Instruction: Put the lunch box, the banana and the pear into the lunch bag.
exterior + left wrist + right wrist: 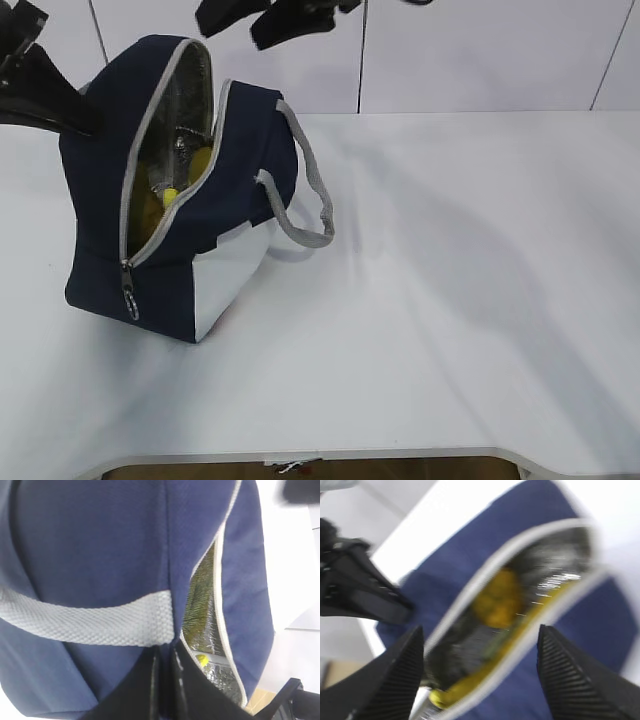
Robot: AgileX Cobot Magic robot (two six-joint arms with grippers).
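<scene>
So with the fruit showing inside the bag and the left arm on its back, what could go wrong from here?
1. The lunch bag leans with its opening facing sideways; if the left gripper, closed on the fabric under the grey handle, lets go, it may tip over.
2. The banana lies near the mouth's lower end and could slide out.
3. The open right gripper hovers over the mouth and might snag the zip trim.

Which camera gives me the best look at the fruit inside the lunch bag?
The right wrist view: it looks straight down through the open zip at the yellow fruit, though blurred. The exterior view shows only parts of the yellow fruit in the lunch bag opening, and the left wrist view just a small yellow spot.
</scene>
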